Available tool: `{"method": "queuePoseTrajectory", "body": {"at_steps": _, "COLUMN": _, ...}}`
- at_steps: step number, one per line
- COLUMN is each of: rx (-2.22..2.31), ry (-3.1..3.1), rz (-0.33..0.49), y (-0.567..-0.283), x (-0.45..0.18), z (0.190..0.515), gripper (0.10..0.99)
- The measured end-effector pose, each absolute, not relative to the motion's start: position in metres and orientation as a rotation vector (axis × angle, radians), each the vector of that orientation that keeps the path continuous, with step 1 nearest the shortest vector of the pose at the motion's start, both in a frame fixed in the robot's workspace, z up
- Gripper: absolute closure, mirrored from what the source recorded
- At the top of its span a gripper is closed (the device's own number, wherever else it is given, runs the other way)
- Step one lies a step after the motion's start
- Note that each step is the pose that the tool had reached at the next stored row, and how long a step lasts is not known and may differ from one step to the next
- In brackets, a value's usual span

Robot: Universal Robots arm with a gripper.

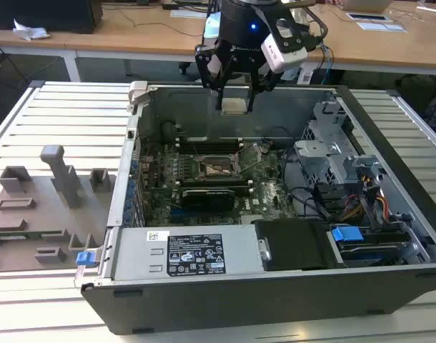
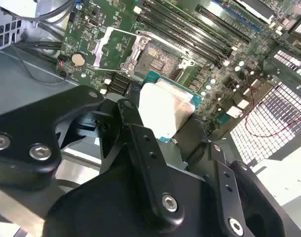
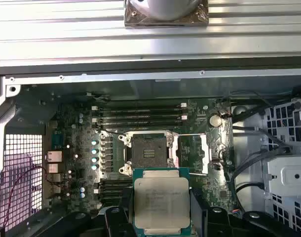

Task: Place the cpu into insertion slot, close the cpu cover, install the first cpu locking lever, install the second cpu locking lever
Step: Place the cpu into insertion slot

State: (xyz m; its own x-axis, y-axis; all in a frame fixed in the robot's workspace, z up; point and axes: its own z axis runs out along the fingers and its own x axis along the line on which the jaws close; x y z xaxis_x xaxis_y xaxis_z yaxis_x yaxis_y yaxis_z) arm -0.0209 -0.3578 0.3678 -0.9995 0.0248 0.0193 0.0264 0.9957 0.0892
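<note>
Exterior view: my gripper [image 1: 234, 96] clamps the cpu [image 1: 234, 107] above the far side of the open case [image 1: 175, 107].
I judge it light, stiff, delicate underneath, best pinched by opposite edges; in the first wrist view it hangs clear of the bare socket [image 3: 149, 150].

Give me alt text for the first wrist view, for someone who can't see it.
The pincer holds the cpu over a motherboard inside an open computer case. The socket is bare, with the cpu cover swung open beside it.
</note>
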Motion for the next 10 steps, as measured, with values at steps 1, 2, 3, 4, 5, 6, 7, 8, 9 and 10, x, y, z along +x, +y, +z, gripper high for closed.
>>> {"method": "queuePoseTrajectory", "body": {"at_steps": 1, "rx": -0.040, "ry": -3.120, "rz": -0.140, "y": -0.358, "x": -0.021, "z": 0.366, "gripper": 0.541}}
{"method": "queuePoseTrajectory", "body": {"at_steps": 2, "rx": -0.040, "ry": -3.120, "rz": -0.140, "y": -0.358, "x": -0.021, "z": 0.363, "gripper": 0.541}}
{"method": "queuePoseTrajectory", "body": {"at_steps": 3, "rx": -0.040, "ry": -3.120, "rz": -0.140, "y": -0.358, "x": -0.021, "z": 0.360, "gripper": 0.541}}
{"method": "queuePoseTrajectory", "body": {"at_steps": 4, "rx": -0.040, "ry": -3.120, "rz": -0.140, "y": -0.358, "x": -0.021, "z": 0.359, "gripper": 0.541}}
{"method": "queuePoseTrajectory", "body": {"at_steps": 5, "rx": -0.040, "ry": -3.120, "rz": -0.140, "y": -0.358, "x": -0.021, "z": 0.358, "gripper": 0.541}}
{"method": "queuePoseTrajectory", "body": {"at_steps": 6, "rx": -0.040, "ry": -3.120, "rz": -0.140, "y": -0.358, "x": -0.021, "z": 0.357, "gripper": 0.541}}
{"method": "queuePoseTrajectory", "body": {"at_steps": 7, "rx": -0.040, "ry": -3.120, "rz": -0.140, "y": -0.358, "x": -0.021, "z": 0.357, "gripper": 0.541}}
{"method": "queuePoseTrajectory", "body": {"at_steps": 8, "rx": -0.040, "ry": -3.120, "rz": -0.140, "y": -0.358, "x": -0.021, "z": 0.356, "gripper": 0.541}}
{"method": "queuePoseTrajectory", "body": {"at_steps": 9, "rx": -0.040, "ry": -3.120, "rz": -0.140, "y": -0.358, "x": -0.021, "z": 0.355, "gripper": 0.541}}
{"method": "queuePoseTrajectory", "body": {"at_steps": 10, "rx": -0.040, "ry": -3.120, "rz": -0.140, "y": -0.358, "x": -0.021, "z": 0.354, "gripper": 0.541}}
